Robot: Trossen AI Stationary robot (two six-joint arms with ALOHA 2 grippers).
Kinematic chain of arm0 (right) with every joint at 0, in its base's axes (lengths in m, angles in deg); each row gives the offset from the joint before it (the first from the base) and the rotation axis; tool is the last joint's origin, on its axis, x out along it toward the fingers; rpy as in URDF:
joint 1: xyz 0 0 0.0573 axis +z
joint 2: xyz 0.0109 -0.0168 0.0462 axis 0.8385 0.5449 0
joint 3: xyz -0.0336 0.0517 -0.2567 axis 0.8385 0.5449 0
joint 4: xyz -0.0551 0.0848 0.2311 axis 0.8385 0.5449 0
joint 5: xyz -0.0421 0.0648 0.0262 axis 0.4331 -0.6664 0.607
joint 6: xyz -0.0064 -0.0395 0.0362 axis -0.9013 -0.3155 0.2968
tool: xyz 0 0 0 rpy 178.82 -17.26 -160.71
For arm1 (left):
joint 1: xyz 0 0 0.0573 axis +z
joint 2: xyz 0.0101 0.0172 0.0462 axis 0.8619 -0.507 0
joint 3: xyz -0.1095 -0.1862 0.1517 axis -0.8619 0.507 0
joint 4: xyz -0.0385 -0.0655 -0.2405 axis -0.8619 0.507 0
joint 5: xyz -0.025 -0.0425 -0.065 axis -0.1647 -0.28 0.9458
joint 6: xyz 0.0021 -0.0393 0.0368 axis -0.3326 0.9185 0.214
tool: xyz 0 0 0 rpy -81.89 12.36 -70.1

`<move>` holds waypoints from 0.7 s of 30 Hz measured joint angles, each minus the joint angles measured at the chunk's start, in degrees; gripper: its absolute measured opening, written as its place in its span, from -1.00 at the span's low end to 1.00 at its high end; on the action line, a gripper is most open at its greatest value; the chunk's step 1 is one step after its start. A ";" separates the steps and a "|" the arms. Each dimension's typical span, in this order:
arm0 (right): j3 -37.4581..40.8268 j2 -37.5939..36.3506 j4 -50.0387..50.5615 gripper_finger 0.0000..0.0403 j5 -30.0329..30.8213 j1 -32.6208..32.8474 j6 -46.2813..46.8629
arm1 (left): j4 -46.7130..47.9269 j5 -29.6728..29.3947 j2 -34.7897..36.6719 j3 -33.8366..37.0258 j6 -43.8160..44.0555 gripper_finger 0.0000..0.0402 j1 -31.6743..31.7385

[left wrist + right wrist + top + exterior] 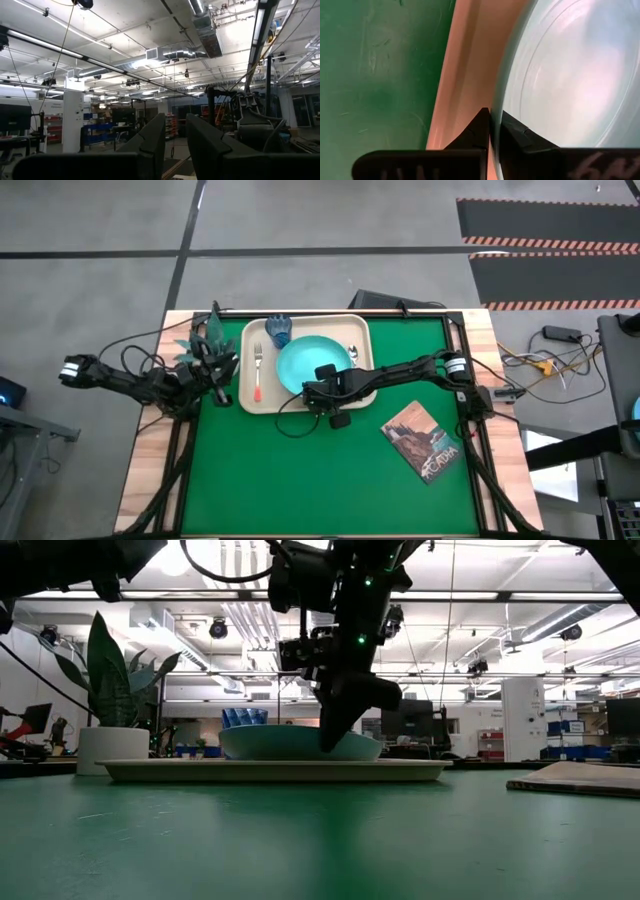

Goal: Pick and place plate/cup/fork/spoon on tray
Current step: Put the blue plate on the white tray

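Pinching plate [307,364] rim on tray [247,402]: right jaws [312,390]; fork [257,370], cup [278,330] alongside.

I'm looking straight down on the whole table from overhead, and level across it from the tabletop. My right wrist camera is pressing close on the plate [570,70] and tray [465,75], shared with both; the left is facing the room.
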 joint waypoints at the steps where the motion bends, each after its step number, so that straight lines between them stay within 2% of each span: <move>1: 0.00 0.00 -0.08 -0.94 -0.05 -0.01 0.00 | -0.04 0.00 0.00 0.00 0.00 -0.69 0.02; 21: 0.04 -0.01 -0.55 -0.93 -2.02 -0.13 3.69 | -0.24 0.02 0.06 0.00 0.24 -0.69 0.01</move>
